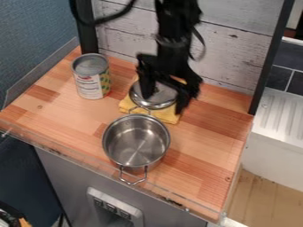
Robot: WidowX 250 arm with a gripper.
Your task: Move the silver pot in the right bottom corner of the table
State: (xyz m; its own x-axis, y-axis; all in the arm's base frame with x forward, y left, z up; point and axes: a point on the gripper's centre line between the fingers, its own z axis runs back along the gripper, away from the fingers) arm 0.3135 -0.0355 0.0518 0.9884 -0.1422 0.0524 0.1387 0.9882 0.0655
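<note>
Table [201, 166] is spreading across the middle of the camera view, its far edge partly hiding behind the arm. Behind it, a white board wall [237, 48] is running out past the top edge, and a white basin [275, 113] is being cut off at the right. The black arm [176, 24] is hanging down from the top edge, its upper part lying out of view, and its dark parts are blending together, so the joints are hard to make out. At its lower end the gripper [164, 102] is pointing down with its two fingers standing wide apart, one on each side of a lid's middle; it is released, clasping nothing visible, though whether a fingertip is touching the lid I cannot tell. The silver pot [136, 144] is standing upright and uncovered near the front edge, around the middle of its length, well apart from the right bottom corner. Its near handle [133, 181] is pointing toward the front edge, its far handle toward the lid. A can [91, 84] is standing upright at the back left. Beneath the gripper, a yellow cloth [170, 117] is lying partly covered by the silver lid [155, 104], whose top the fingers are partly hiding.
</note>
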